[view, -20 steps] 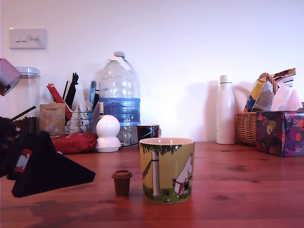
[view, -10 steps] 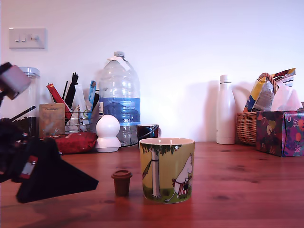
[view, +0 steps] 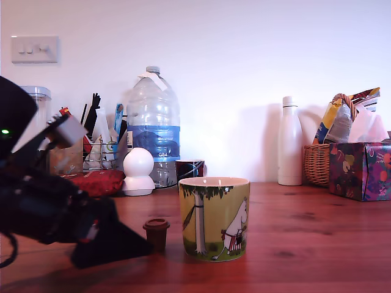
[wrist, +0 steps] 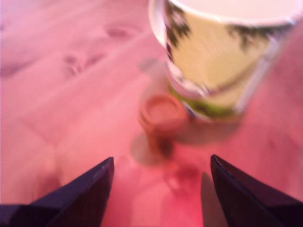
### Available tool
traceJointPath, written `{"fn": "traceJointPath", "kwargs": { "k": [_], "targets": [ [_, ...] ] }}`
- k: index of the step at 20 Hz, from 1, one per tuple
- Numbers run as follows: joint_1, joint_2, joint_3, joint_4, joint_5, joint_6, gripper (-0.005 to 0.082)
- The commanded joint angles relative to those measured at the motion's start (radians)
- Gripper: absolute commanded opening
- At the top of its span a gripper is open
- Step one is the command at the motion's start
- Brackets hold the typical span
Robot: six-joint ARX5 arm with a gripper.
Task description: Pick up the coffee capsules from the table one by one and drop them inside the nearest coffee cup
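**Brown capsule — grasp approach**

Plastic and small, the brown capsule [wrist: 161, 116] is judged light, rigid and somewhat slippery; grip across the tapered body below its wider rim. It stands upright on the table [wrist: 71, 71], just beside the coffee cup [wrist: 222, 56]. The gripper [wrist: 158, 189] is wide open and empty — capsule ahead of the jaws, roughly centred, not yet between them.
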Motion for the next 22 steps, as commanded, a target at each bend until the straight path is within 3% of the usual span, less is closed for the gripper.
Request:
{"fn": "traceJointPath", "kwargs": {
  "k": [1, 14, 17, 20, 22],
  "targets": [
    [-0.003, 0.039, 0.017, 0.019, 0.010, 0.005, 0.0583],
    [-0.003, 0.093, 0.088, -0.006, 0.014, 0.005, 0.0546],
    [-0.004, 0.093, 0.090, -0.006, 0.026, 0.005, 0.0404],
    [-0.003, 0.093, 0.089, -0.009, 0.052, 0.005, 0.0157],
    [-0.003, 0.093, 0.089, -0.011, 0.059, 0.005, 0.0113]
  ]
}}
